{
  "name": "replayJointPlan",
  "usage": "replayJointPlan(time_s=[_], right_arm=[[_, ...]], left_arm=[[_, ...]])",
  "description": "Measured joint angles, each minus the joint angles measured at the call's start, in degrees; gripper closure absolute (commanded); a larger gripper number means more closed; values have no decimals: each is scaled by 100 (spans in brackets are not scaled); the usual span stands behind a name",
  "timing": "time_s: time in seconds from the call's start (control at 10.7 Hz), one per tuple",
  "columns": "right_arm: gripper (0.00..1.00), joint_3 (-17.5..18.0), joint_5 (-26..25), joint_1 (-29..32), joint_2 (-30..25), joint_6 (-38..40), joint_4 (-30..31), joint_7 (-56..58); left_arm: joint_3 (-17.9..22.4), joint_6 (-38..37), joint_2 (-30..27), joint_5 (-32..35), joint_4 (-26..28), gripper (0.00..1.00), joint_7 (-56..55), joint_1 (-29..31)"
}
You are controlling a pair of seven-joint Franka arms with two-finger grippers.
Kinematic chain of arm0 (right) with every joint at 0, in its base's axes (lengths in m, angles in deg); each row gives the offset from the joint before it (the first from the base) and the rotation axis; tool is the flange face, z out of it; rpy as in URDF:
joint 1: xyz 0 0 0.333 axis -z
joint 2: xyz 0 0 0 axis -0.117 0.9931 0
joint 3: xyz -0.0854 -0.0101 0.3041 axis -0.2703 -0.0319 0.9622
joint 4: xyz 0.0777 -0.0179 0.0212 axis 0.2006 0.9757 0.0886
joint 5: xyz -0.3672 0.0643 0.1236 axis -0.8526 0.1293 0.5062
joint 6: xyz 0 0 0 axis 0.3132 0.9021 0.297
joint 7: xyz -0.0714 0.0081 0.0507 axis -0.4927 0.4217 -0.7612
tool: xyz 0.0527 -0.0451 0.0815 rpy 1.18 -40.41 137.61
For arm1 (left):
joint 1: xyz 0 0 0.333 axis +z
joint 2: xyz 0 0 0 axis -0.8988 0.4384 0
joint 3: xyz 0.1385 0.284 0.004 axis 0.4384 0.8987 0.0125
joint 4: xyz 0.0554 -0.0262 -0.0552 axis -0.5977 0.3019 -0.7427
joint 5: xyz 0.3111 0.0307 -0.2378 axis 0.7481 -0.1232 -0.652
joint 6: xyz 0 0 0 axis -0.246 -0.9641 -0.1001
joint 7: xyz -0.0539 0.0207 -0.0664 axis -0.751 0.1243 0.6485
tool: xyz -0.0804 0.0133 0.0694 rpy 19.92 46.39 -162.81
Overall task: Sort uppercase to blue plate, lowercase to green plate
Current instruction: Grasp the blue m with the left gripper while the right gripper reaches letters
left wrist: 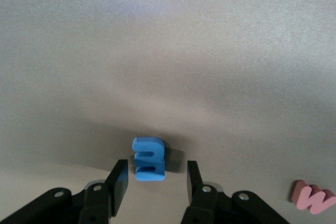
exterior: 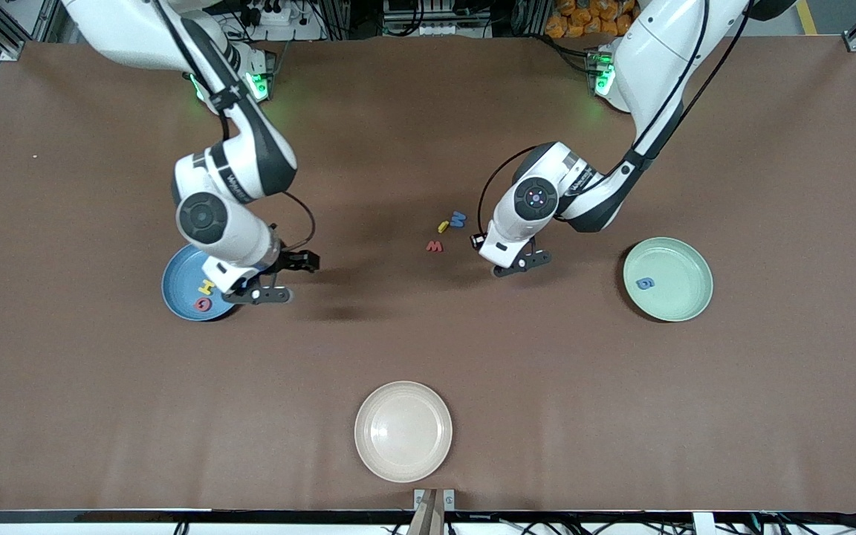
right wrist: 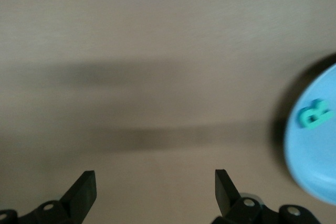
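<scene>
The blue plate [exterior: 179, 279] at the right arm's end holds a yellow H [exterior: 206, 286], a red G [exterior: 203, 303] and a teal R [right wrist: 314, 115]. My right gripper [exterior: 290, 277] hangs open and empty just beside that plate [right wrist: 315, 156]. The green plate [exterior: 677, 264] at the left arm's end holds a blue g [exterior: 645, 283]. Low over the table's middle, my left gripper [left wrist: 156, 167] is open, its fingers on either side of a standing blue E-like letter [left wrist: 149, 159] without touching it. A red w [exterior: 435, 246], a small yellow letter [exterior: 443, 226] and a blue W [exterior: 458, 218] lie close by.
A cream-white plate [exterior: 403, 431] sits near the table's front edge, nearer to the front camera than the loose letters. The red w [left wrist: 313, 198] lies just to one side of my left gripper.
</scene>
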Motion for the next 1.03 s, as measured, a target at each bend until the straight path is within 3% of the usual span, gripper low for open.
replayJointPlan(time_s=[0.37, 1.03], right_arm=[[0, 407, 2, -214, 37, -274, -7, -991], [0, 599, 3, -423, 116, -513, -5, -1797]], left_arm=[[29, -1, 33, 217, 0, 50, -3, -4], [21, -5, 82, 461, -24, 86, -4, -17]])
